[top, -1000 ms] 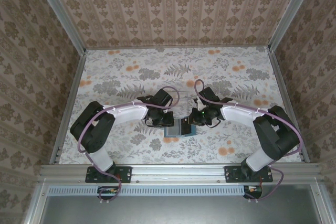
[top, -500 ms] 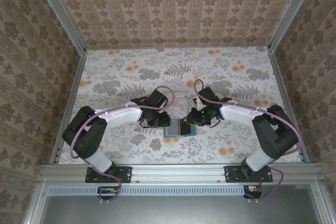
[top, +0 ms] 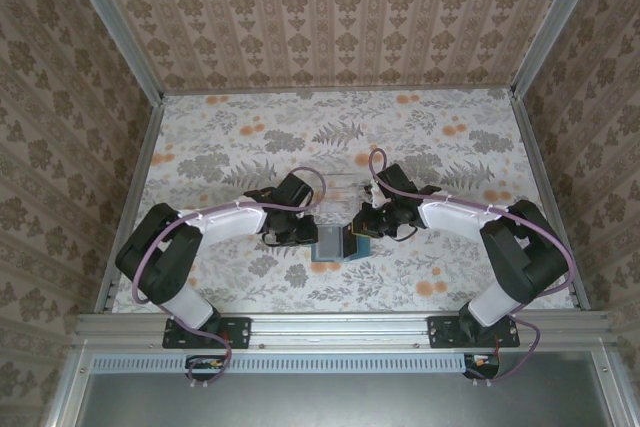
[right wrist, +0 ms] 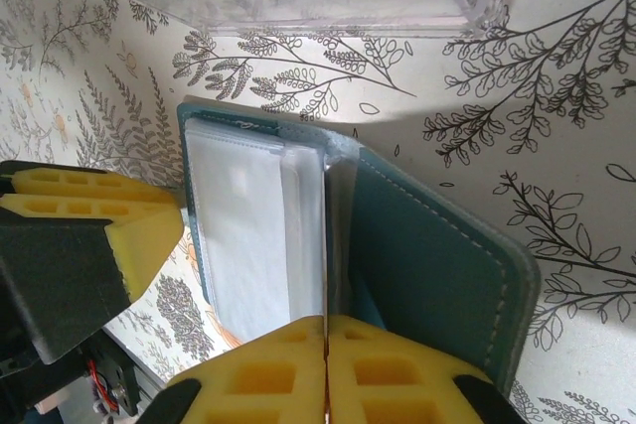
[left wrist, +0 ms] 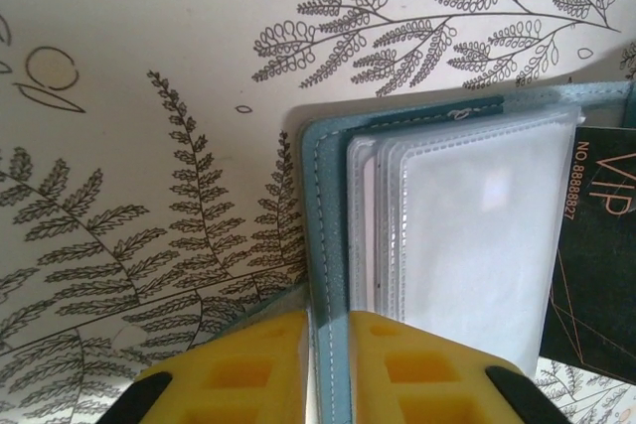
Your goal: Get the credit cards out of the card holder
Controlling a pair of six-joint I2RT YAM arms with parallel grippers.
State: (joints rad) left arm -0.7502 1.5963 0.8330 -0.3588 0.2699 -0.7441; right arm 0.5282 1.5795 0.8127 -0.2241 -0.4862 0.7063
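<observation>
Pinching card holder's point(top: 332, 248) side: left hand point(left wrist: 328, 333); pinching dark VIP card: right hand point(right wrist: 326, 337).

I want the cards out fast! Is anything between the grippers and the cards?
Only clear sleeves of the card holder, and only for the left gripper. The left gripper pinches its teal cover, the sleeve stack lying between it and the dark VIP card. The right gripper is shut on that card.
</observation>
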